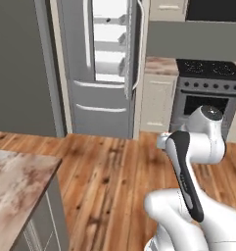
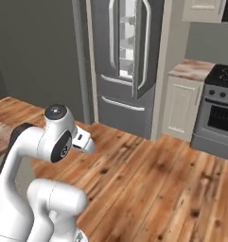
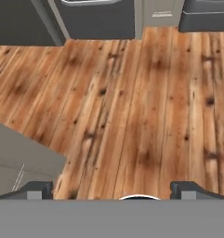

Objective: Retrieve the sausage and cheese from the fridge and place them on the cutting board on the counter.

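With the gripper (image 3: 111,189) spread wide and empty over the wooden floor (image 3: 132,107), the sausage, presumably light, firm and best pinched mid-length, cannot be made out inside the open fridge (image 1: 102,73).

No readable text — no labels, brands, numbers.

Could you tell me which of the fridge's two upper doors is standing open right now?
On the fridge, the right-hand door is swung outward, exposing the pale shelves; the left-hand door sits closed.
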Robot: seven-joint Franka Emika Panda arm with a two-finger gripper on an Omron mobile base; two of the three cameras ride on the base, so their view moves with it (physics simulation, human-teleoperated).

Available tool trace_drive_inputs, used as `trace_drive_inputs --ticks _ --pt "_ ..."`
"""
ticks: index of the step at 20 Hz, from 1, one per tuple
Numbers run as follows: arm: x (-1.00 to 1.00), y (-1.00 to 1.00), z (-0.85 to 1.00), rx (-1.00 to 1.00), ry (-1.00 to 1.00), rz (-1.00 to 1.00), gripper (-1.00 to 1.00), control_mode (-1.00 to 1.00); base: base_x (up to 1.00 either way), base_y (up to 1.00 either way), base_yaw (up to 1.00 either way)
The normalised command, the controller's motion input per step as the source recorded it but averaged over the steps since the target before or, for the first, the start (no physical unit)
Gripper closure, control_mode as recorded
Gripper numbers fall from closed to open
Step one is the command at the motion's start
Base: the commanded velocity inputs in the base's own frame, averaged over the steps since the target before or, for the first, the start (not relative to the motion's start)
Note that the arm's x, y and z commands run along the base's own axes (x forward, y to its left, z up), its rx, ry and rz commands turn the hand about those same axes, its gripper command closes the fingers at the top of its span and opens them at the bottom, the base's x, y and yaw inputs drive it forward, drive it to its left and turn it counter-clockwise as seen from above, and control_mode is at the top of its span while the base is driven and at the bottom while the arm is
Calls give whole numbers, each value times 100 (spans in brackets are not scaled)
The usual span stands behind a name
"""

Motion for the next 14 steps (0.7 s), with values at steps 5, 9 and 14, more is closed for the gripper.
trace_drive_inputs --ticks 5,9,14 --pt "0 0 0 0 0 0 -100 100 100 0 36" --pt "0 0 0 0 0 0 -100 100 100 -1 34" --pt "0 0 0 0 0 0 -100 100 100 -3 26"
